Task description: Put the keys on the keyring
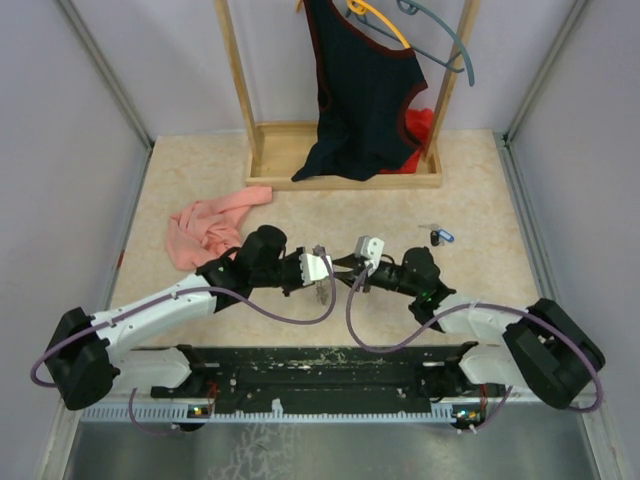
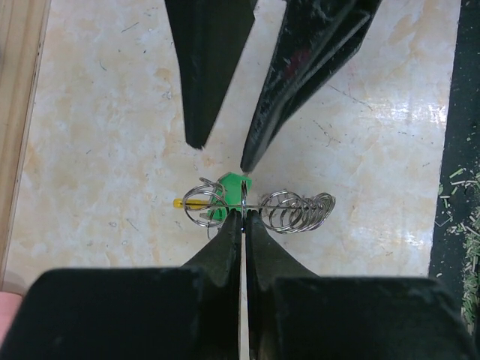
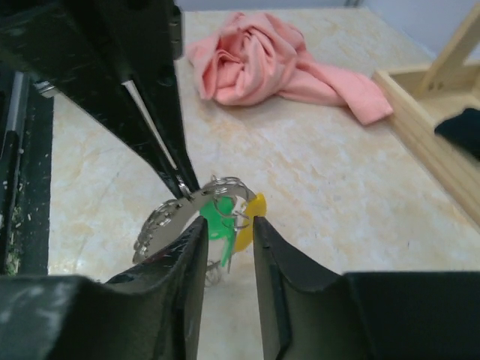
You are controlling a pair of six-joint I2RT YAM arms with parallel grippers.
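Keyring (image 2: 266,204) pinched in closed left fingers (image 2: 225,247); right fingers (image 3: 184,262) parted.

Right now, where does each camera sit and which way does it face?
Top view: above, behind; looks down at the table; both arms show.
Left wrist: looks along shut left tool pinching the keyring; right tool opposite.
Right wrist: looks past its tool toward the pink cloth.
Shared: both wrist views show keyring and green key.
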